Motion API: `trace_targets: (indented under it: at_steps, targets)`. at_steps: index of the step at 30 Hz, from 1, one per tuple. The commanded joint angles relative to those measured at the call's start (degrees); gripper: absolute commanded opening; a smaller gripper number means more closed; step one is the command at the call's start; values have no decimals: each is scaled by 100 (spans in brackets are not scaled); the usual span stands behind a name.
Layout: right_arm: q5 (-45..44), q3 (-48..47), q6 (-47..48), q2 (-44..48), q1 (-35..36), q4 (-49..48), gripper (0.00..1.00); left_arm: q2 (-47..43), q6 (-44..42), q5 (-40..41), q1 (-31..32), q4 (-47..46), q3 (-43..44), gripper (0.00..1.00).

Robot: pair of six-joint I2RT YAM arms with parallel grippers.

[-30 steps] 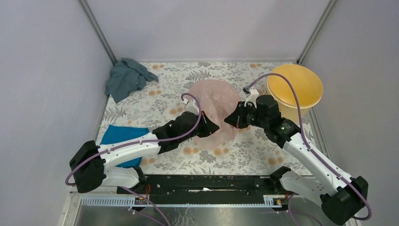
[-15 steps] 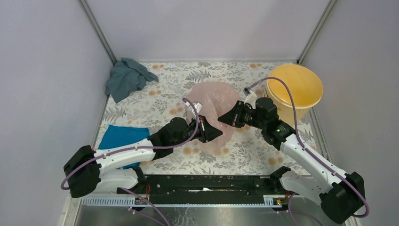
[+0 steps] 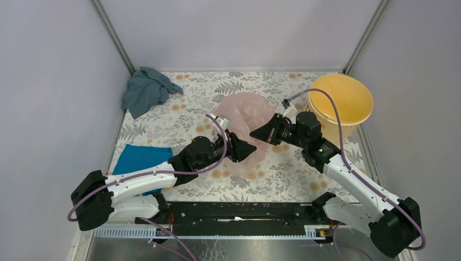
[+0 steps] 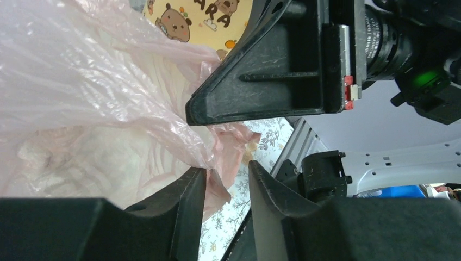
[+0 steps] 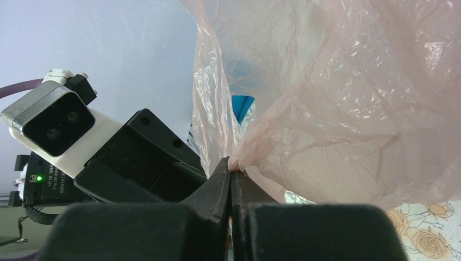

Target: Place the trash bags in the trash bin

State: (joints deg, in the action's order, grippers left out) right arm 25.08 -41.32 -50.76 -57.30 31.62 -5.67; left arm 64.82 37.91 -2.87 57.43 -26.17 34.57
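Note:
The pale-pink trash bag [image 3: 244, 111] lies mid-table, its near edge lifted. My right gripper [image 3: 256, 134] is shut on a pinch of the film [image 5: 231, 163], and the bag [image 5: 348, 92] hangs across that view. My left gripper [image 3: 249, 149] faces it closely, jaws open [image 4: 227, 167]. A flap of the bag [image 4: 217, 163] hangs against the left finger and into the gap. The right gripper's fingers [image 4: 272, 70] sit just above. The yellow-orange trash bin [image 3: 340, 103] stands at the back right, and its cream side with bear prints shows in the left wrist view [image 4: 201, 22].
A grey-blue cloth [image 3: 145, 89] lies at the back left. A bright blue cloth [image 3: 140, 160] lies at the near left, partly under the left arm. Grey walls close in the floral table [image 3: 282, 174] on three sides.
My right gripper has moved left with the bag's edge, drawing the film up and together. My left arm has risen a little, its gripper staying close under the right one.

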Motion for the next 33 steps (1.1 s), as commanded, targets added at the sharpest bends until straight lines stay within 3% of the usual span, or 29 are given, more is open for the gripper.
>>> trace_targets:
  at_steps: [1, 4, 7, 12, 16, 21, 26, 28, 33]
  targets:
    - [225, -114, -266, -18, 19, -531, 0, 1, -157, 158, 27, -542, 170, 42]
    - [205, -86, -209, -40, 16, -618, 0, 261, -72, 38, 27, -622, 273, 52]
    - [190, -95, -142, -53, 15, -619, 0, 339, 103, 39, 26, -1040, 114, 70]
    - [382, -28, -148, -141, 17, -771, 0, 487, 153, 165, 27, -1066, 232, 72]
    - [517, -55, -92, -232, 14, -764, 0, 571, 234, 422, 32, -1035, 313, 56]
    - [325, -209, 187, -63, 13, -398, 0, 707, 76, 603, 24, -502, 652, 2]
    - [-438, -710, 1202, 267, 12, 907, 2, 765, -435, 701, 23, 89, 1120, 0]
    - [-895, -1013, 1751, 421, 8, 1548, 13, 961, -746, 533, -3, 550, 1543, 0]
    - [-2230, -1768, 2763, 798, 11, 2697, 60, 1672, -1717, -589, -12, 2046, 3000, 0]
